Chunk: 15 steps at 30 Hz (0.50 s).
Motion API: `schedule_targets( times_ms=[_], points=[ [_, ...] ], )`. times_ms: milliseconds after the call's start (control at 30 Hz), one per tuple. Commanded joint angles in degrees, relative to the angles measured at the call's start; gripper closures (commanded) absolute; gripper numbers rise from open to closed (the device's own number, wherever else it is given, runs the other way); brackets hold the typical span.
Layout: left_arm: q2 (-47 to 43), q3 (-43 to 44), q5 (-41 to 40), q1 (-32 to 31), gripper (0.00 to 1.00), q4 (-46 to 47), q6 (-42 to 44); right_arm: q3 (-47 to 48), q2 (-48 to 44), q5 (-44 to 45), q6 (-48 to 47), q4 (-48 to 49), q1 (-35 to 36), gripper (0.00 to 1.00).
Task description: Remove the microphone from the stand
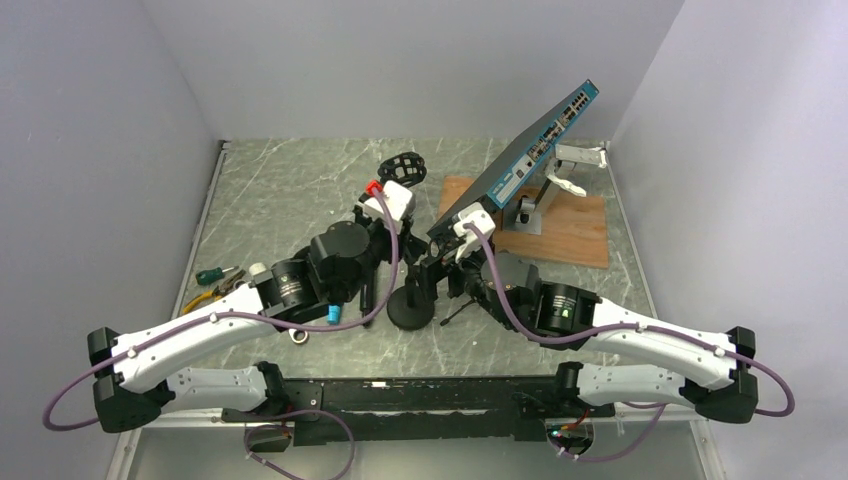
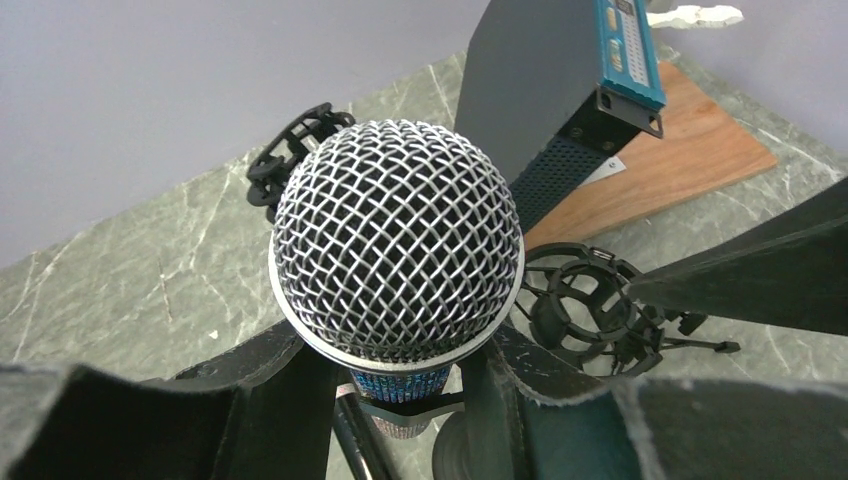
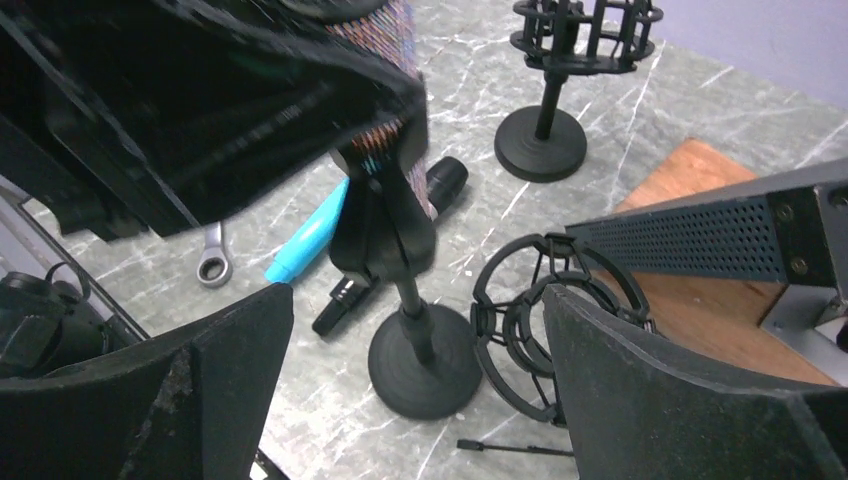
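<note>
The microphone has a silver mesh head [image 2: 397, 240] and a glittery handle [image 3: 397, 25]. It sits in the clip [image 3: 385, 215] of a black desk stand with a round base [image 3: 425, 360], also seen in the top view [image 1: 411, 310]. My left gripper [image 2: 400, 400] is shut on the handle just below the head, one finger on each side. My right gripper [image 3: 425, 375] is open, its fingers [image 3: 230, 370] spread wide on either side of the stand's pole and base, not touching them. In the top view both grippers meet above the stand, left [image 1: 385, 255] and right [image 1: 442, 272].
A black shock mount [image 3: 500, 320] lies right of the stand base. A second stand with a shock mount [image 3: 545, 140] is behind. A blue marker [image 3: 310, 235], a wrench [image 3: 212, 265], a network switch [image 1: 530, 155] propped over a wooden board [image 1: 570, 235], and hand tools [image 1: 215, 285] lie around.
</note>
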Motion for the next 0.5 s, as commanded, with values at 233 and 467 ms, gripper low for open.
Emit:
schedule_targets(
  times_ms=[233,467],
  points=[
    [1.44,0.34,-4.5,-4.73,1.0,8.76,-0.06,-2.95,2.29,0.27,-7.76,11.97,0.81,0.2],
    [1.88,0.3,-4.47,-5.71,1.0,8.71,-0.15,-4.97,2.34,0.34,-9.89,16.04,0.87,0.46]
  ],
)
